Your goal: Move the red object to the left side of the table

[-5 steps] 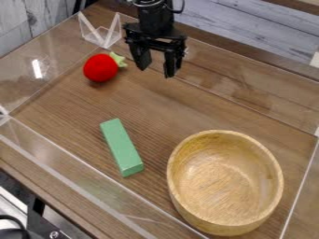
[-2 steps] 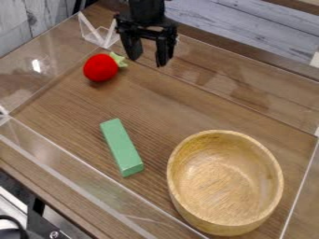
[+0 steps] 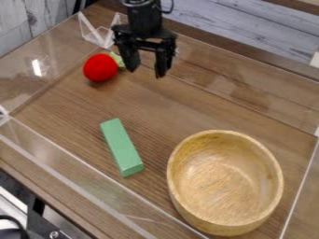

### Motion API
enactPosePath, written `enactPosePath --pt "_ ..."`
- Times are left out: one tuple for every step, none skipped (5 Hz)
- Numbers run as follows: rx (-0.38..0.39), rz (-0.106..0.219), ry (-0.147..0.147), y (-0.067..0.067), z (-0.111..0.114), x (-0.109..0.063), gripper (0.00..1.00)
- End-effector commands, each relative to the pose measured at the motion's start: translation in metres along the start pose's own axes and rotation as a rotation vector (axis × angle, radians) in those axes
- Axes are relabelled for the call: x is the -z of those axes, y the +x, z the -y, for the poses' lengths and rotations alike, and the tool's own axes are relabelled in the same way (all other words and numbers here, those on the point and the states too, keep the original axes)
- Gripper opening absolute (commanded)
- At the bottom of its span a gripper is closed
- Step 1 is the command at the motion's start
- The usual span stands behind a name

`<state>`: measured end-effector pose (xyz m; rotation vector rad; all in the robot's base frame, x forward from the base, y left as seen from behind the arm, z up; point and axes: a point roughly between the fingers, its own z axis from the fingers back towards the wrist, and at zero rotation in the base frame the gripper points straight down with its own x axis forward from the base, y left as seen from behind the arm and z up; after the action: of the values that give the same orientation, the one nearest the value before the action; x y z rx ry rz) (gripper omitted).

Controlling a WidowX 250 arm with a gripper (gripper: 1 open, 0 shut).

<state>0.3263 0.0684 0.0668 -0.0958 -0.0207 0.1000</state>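
Three things lie on the wood-grain tabletop (image 3: 225,103), which is bordered by clear acrylic walls. The red strawberry toy (image 3: 101,67), green leaves to its right, sits far back on the left. Just to its right the black gripper (image 3: 145,65) points down, its fingers (image 3: 130,62) spread wide with nothing between them; the left finger is close beside the leaves. A green rectangular block (image 3: 121,147) lies nearer, left of centre, and a round wooden bowl (image 3: 226,180) stands near right.
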Motion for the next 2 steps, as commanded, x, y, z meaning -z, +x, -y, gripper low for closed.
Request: enactPosePath --pt "0.004 0.084 0.016 0.0064 0.0135 -0.0263 1.00" --pt "-0.009 0.090 0.023 0.0091 0.0167 -0.0273 1.00"
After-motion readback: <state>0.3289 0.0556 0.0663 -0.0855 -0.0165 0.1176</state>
